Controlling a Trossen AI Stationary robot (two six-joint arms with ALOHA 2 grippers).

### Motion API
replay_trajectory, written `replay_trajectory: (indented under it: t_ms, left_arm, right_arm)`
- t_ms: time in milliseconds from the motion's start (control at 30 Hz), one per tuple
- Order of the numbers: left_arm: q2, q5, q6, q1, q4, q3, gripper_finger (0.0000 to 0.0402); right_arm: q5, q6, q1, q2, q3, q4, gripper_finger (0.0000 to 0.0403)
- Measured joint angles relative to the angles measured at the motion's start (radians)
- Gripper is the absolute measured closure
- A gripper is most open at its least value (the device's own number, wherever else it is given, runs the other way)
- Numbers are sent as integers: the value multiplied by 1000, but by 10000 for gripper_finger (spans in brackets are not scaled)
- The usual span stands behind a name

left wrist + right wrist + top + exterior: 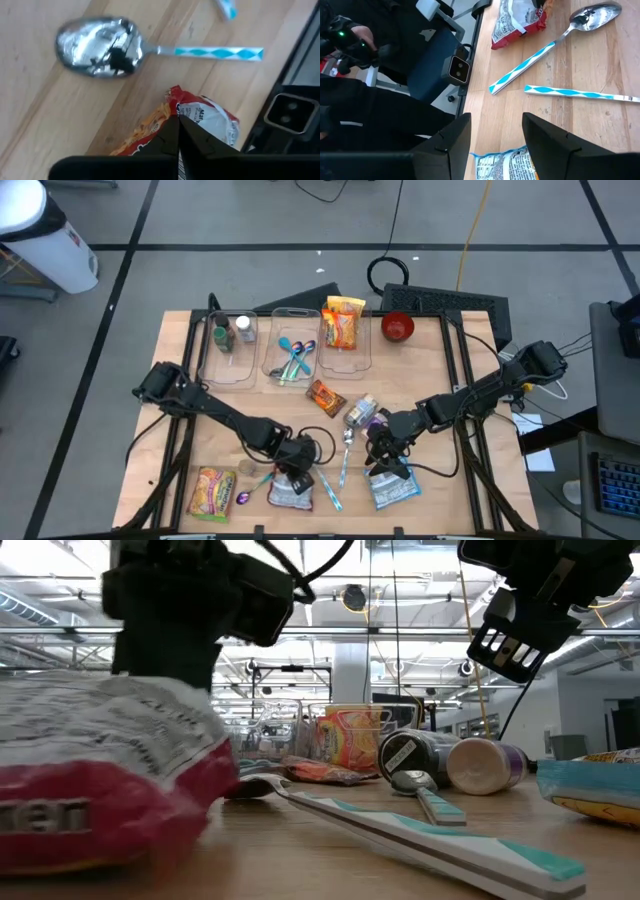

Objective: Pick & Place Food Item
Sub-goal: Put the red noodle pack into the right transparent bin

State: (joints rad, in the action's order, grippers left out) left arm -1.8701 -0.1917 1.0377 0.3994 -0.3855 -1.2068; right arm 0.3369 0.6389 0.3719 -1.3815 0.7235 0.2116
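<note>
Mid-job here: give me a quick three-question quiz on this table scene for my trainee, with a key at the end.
1. True or false: the left gripper has its jaws shut on the red-and-white crinkled snack packet.
2. Multiple choice: what lies in the middle clear plastic bin at the table's far side? A) blue-handled utensils B) a red bowl C) a purple can
3. Fill in: the right gripper hovers with jaws open above the ____ foil packet.

Key: 1 true; 2 A; 3 blue-and-white
</note>
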Motion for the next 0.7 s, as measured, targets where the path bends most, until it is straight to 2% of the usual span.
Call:
replay_trajectory:
  t_ms: [267, 433, 567, 700]
  left_arm:
    - [23, 17, -69, -29, -10, -100, 399]
    - [31, 77, -115, -39, -33, -188, 400]
    - [33, 146, -148, -40, -42, -248, 400]
    - [33, 190, -174, -42, -35, -292, 400]
  right_arm:
    - [4, -4, -11, 0, -1, 39, 234]
    - [4, -5, -26, 14, -1, 125, 234]
    - [0, -24, -49, 54, -1, 117, 234]
    - [-86, -50, -57, 110, -1, 104, 234]
